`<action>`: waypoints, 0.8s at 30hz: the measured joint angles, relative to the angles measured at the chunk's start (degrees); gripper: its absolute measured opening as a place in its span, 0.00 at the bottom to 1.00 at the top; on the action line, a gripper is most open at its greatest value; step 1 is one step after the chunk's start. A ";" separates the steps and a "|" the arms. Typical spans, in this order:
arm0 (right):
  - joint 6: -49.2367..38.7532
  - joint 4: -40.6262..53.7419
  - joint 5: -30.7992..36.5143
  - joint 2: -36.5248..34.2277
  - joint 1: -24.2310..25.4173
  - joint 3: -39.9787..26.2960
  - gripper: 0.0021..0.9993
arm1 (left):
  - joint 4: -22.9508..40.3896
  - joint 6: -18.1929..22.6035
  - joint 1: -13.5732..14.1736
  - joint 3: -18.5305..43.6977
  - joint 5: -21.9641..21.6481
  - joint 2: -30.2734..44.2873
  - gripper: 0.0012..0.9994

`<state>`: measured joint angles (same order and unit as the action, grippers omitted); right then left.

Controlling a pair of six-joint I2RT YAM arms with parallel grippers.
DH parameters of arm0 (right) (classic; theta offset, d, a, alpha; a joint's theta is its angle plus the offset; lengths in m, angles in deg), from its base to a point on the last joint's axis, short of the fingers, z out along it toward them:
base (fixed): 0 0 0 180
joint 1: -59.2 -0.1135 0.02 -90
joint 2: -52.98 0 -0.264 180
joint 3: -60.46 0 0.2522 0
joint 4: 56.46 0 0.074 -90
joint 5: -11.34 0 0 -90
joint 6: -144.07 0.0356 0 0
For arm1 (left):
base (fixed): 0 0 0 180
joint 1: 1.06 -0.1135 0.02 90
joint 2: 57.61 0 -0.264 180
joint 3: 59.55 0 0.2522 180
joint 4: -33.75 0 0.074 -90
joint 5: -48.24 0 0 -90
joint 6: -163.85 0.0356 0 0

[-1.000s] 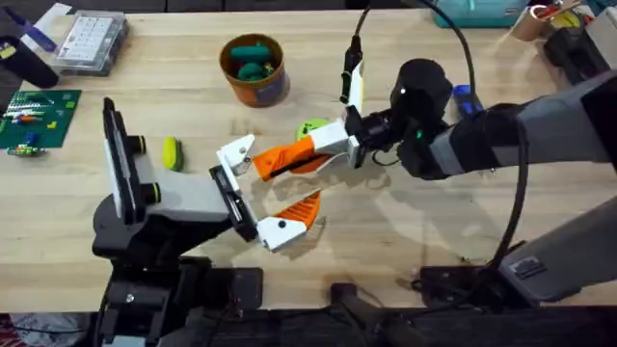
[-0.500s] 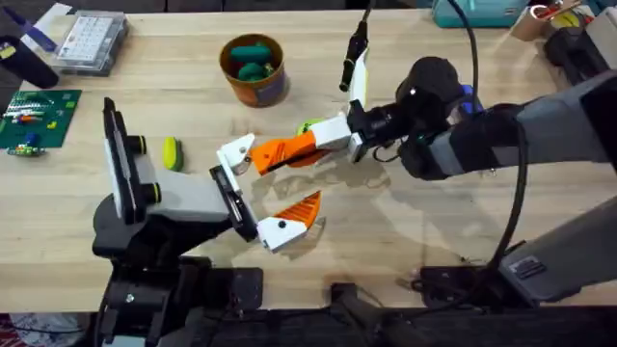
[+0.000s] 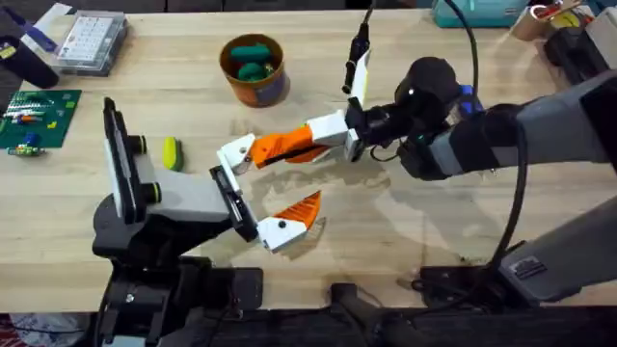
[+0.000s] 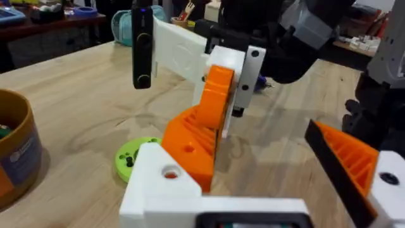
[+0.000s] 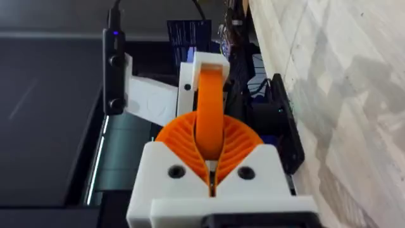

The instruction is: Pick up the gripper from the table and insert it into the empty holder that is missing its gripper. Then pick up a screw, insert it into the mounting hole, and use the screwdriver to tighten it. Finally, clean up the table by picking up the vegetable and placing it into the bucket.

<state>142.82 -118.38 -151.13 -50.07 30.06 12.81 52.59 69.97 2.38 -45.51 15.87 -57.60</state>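
My right gripper (image 3: 326,130) is shut on the orange wedge of the gripper (image 3: 275,147). The piece sits against the white block of the left gripper's empty holder (image 3: 183,198). The right wrist view shows my ribbed pads (image 5: 174,136) clamped around the wedge (image 5: 209,107). In the left wrist view the block (image 4: 158,190) shows a mounting hole. The left gripper (image 3: 281,183) is open, its one fitted finger (image 3: 287,220) standing apart. The yellow-green vegetable (image 3: 171,152) lies beside the holder. The bucket (image 3: 254,69), farther back, holds green pieces. I cannot pick out a screw or the screwdriver.
A clear compartment box (image 3: 92,40) and a green circuit board (image 3: 39,116) sit at the far left. A green disc (image 4: 130,158) lies on the table under the held piece. A teal container (image 3: 472,12) and clutter are at the far right.
The right gripper has shifted a little toward the far side, swinging the orange wedge more in line with the white block. The holder and vegetable have stayed put.
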 joint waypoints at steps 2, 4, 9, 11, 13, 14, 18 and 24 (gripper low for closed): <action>-0.01 1.19 0.38 0.00 -0.03 0.00 0.01 | 0.01 -0.15 0.00 0.00 -0.05 -0.02 0.99; -0.01 2.45 0.64 0.00 -0.14 0.00 0.01 | 0.05 -0.65 0.00 0.00 -0.08 -0.02 0.99; -0.04 3.19 1.38 0.00 -0.79 -0.13 0.01 | 0.05 -1.33 -0.16 0.00 -0.23 -0.01 0.99; -0.10 4.09 1.76 0.00 -1.36 -0.65 0.01 | 0.05 -1.35 -0.15 0.00 -0.22 -0.02 0.99; -0.49 6.46 1.76 0.02 -1.84 -1.60 0.01 | 0.05 -1.49 -0.17 0.00 -0.21 -0.01 0.99; -0.73 7.75 1.73 0.02 -2.15 -2.19 0.01 | 0.06 -1.59 -0.16 0.00 -0.03 0.00 0.99; -2.72 13.84 1.51 0.02 -3.50 -4.84 0.01 | 0.14 -2.10 -0.15 0.00 0.67 -0.01 0.99; -4.93 16.66 0.68 0.04 -3.97 -6.09 0.01 | 0.35 -2.16 -0.17 0.00 1.52 0.00 0.99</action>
<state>137.89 -101.72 -150.44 -50.03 26.10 6.72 52.93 67.81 2.21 -45.51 17.39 -57.60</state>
